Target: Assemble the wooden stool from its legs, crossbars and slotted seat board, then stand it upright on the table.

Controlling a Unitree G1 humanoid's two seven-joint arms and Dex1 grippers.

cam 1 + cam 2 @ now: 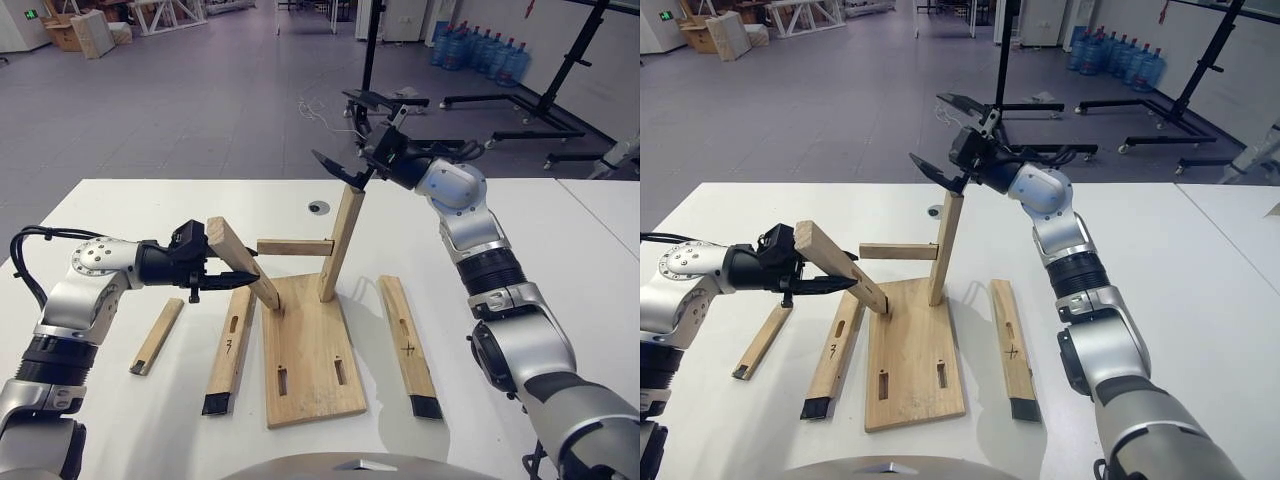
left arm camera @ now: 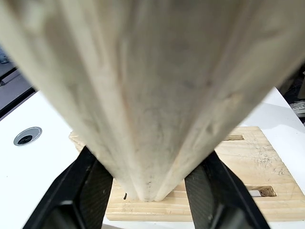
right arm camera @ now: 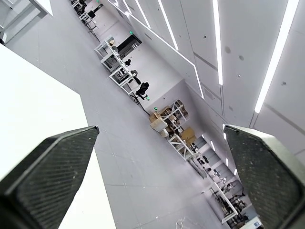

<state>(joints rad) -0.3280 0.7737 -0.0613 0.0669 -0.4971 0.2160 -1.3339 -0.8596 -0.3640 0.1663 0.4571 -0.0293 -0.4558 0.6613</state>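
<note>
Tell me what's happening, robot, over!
Left hand shut on tilted leg, lower end on seat board. Right hand open at upright leg top. Loose legs, crossbar on table. Nothing blocking.

Obstacles: upright leg (image 1: 340, 245) with crossbar (image 1: 295, 247) standing on seat board (image 1: 310, 360), mid-table; tilted leg (image 1: 243, 262) at board's left; left loose leg (image 1: 230, 350) and right loose leg (image 1: 408, 345) lying flat. Free passage: table (image 1: 150, 215) far-left corner, right edge.

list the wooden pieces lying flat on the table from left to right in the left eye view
short crossbar → loose leg → slotted seat board → cross-marked leg; the tilted leg and upright leg overlap the board, so left out
</note>
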